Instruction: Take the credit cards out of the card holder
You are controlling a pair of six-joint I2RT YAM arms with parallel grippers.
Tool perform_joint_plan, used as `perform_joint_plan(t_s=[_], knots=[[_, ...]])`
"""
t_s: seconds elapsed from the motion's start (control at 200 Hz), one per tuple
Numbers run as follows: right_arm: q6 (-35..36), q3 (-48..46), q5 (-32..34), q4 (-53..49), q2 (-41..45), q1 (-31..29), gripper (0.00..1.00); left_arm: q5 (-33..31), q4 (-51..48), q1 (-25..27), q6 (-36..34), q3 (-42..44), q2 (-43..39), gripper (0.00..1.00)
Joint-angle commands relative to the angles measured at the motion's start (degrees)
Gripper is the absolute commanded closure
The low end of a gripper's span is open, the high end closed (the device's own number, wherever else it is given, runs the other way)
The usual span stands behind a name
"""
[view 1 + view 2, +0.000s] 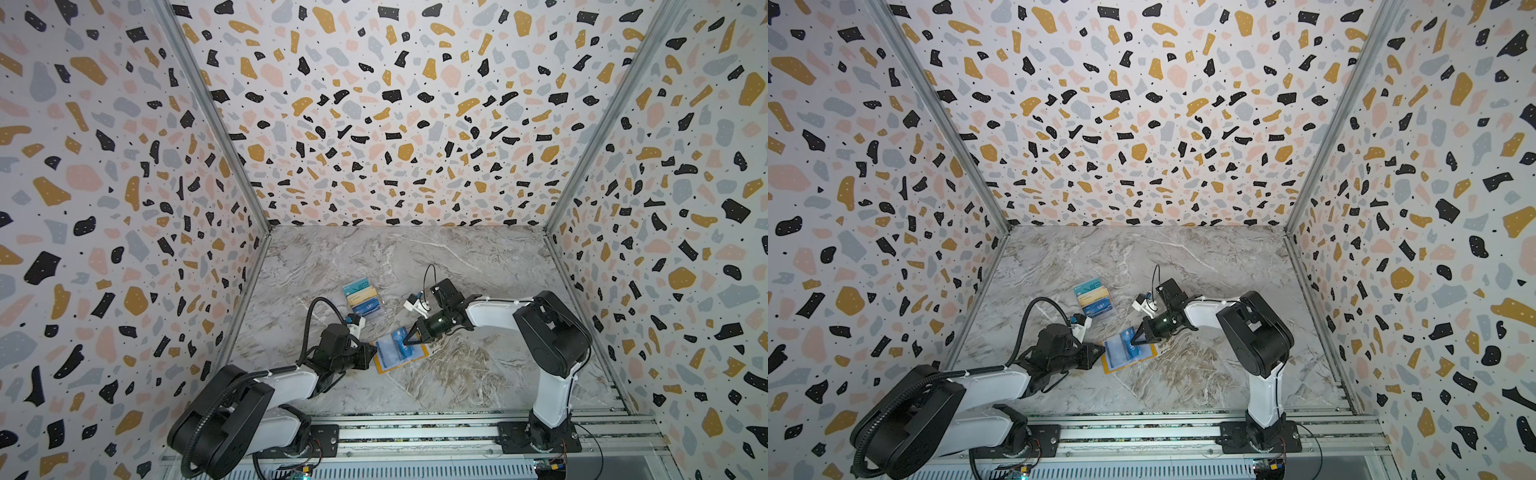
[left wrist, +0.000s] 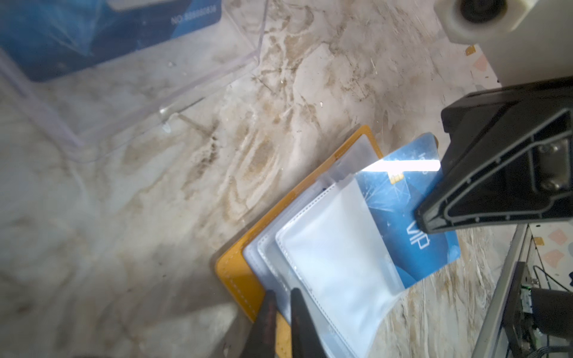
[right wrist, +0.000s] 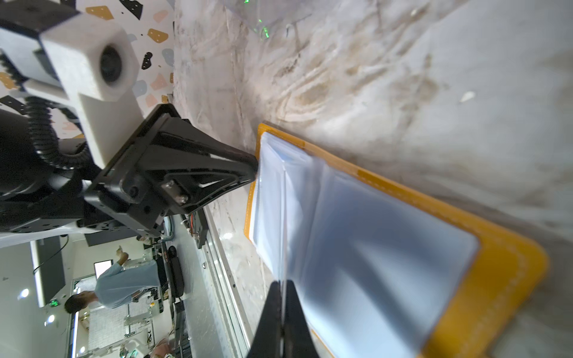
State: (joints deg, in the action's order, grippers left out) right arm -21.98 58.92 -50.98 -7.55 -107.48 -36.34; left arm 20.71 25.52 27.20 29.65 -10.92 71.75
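The card holder (image 1: 380, 365) (image 1: 1106, 368) is a yellow folder with clear sleeves (image 2: 335, 254), lying open on the marble table. A blue credit card (image 2: 403, 201) lettered "VIP" sticks halfway out of a sleeve. My right gripper (image 1: 405, 343) (image 3: 282, 283) is shut on that card, which shows edge-on in the right wrist view. My left gripper (image 1: 375, 352) (image 2: 282, 294) rests its tips on the holder's near edge (image 3: 257, 148), jaws a narrow gap apart and holding nothing. More credit cards (image 1: 360, 300) (image 1: 1093, 298), teal, beige and dark blue, lie stacked behind the holder.
The stacked cards sit in a clear plastic tray (image 2: 186, 93) just beyond the left gripper. Patterned walls close in the left, right and back of the table. A metal rail (image 1: 415, 432) carrying both arm bases runs along the front edge.
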Motion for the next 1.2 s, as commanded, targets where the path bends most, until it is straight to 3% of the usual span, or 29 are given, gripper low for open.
perform_joint_plan(t_s=[0.0, 0.275, 0.466, 0.776, 0.991, 1.196], knots=[[3.72, 2.72, 5.15, -6.29, 3.43, 0.39, 0.97, 0.71, -0.36, 0.38, -0.21, 1.07, -2.50, 0.74], [9.71, 3.84, 12.09, -11.31, 9.24, 0.56, 1.00, 0.13, -4.88, 0.32, -2.99, -1.57, -13.61, 0.55], [14.06, 2.96, 3.10, -9.09, 13.30, 1.20, 1.00, 3.70, -6.83, 0.31, -3.92, -6.10, -16.90, 0.48], [19.50, 3.05, -8.87, -8.56, 16.02, 1.35, 1.00, 16.88, -5.74, 0.31, -3.11, -13.30, -15.56, 0.48], [21.95, 2.43, -13.43, -8.05, 16.51, 1.13, 1.00, 17.44, -13.34, 0.31, -7.15, -16.60, -14.38, 0.52], [25.57, 4.18, -15.41, -10.77, 15.03, 0.37, 1.00, 19.84, -14.29, 0.31, -7.76, -18.21, -12.88, 0.58]])
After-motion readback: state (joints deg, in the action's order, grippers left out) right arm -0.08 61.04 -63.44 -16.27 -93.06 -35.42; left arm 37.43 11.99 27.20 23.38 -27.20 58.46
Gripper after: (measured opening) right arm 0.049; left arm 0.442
